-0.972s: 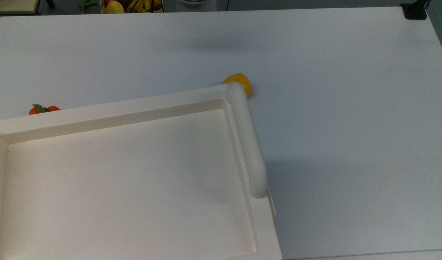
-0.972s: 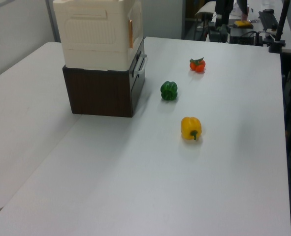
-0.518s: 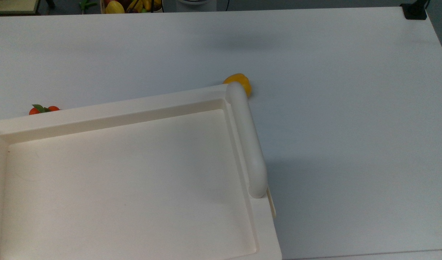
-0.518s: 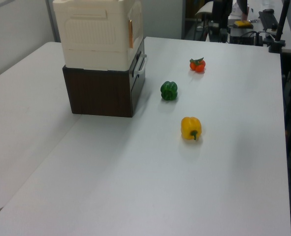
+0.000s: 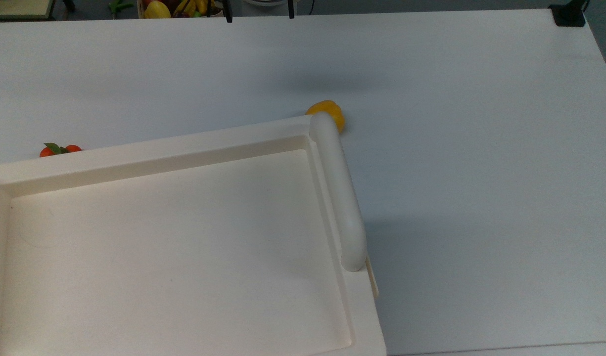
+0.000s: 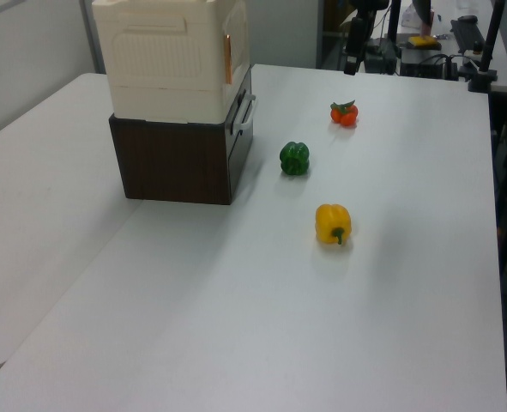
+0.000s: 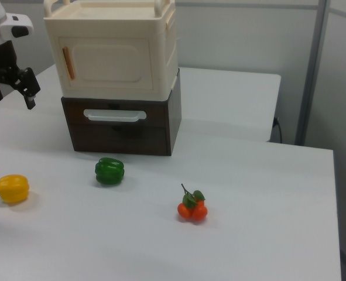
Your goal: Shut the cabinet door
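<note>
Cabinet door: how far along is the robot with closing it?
Done: nothing visible yet. In hand: the open gripper hangs beside the cabinet, touching nothing. Left: reaching the cabinet door, which looks slightly ajar, and pushing it shut.

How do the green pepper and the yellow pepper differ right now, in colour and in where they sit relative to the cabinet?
The green pepper is dark green; the yellow pepper is bright yellow. The green pepper sits close in front of the cabinet, near the dark base's drawer handle; the yellow pepper lies farther out, toward the right view's left, nearer the gripper. Both rest on the white table, untouched.
</note>
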